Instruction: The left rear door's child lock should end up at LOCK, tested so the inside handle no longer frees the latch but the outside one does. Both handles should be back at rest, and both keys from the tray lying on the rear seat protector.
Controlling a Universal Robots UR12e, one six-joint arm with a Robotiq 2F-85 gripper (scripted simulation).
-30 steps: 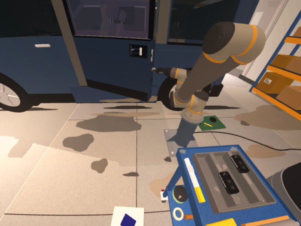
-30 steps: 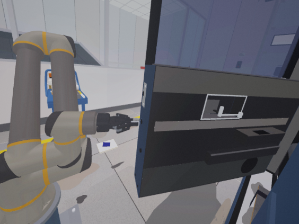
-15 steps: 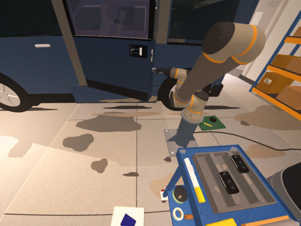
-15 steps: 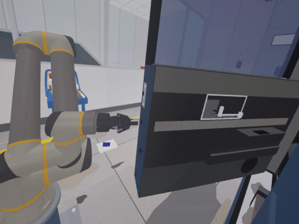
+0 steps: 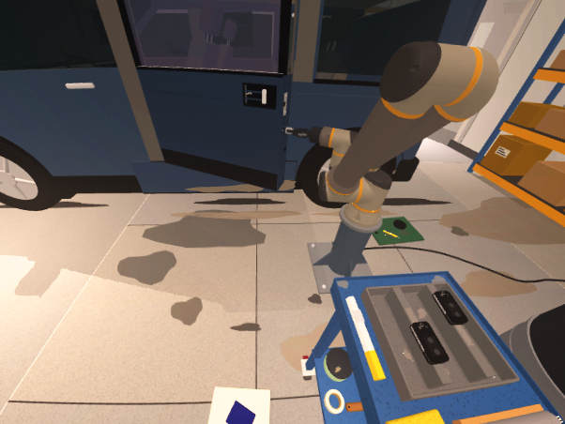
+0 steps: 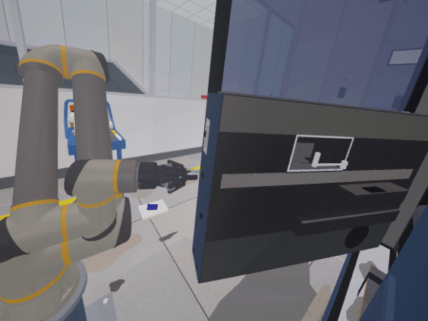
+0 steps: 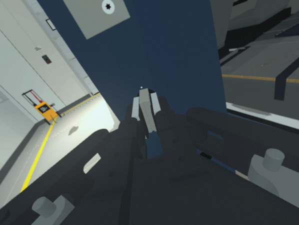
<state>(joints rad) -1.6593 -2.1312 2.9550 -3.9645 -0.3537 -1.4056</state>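
Observation:
The child lock lever (image 7: pixel 147 110) juts from a dark round socket in the blue edge of the open rear door (image 6: pixel 206 190), below the grey latch plate (image 7: pixel 96 15). The lever sits clamped between the fingers of my gripper (image 7: pixel 146 106), which is closed on it at the door's edge (image 5: pixel 287 131). The inside handle (image 6: pixel 326 162) lies flat in its white-framed recess on the door's inner panel. The outside handle (image 5: pixel 263 96) rests in its dark recess on the door's outer skin. Two black keys (image 5: pixel 430 342) (image 5: pixel 449 307) lie in the grey tray on the blue cart.
The blue car (image 5: pixel 141 94) fills the back of the scene. The blue cart (image 5: pixel 422 356) stands in front of the arm's base, carrying a tape roll and a white-and-yellow bar. Orange shelves (image 5: pixel 530 155) with boxes stand on the right. A green mat (image 5: pixel 398 230) lies by the base.

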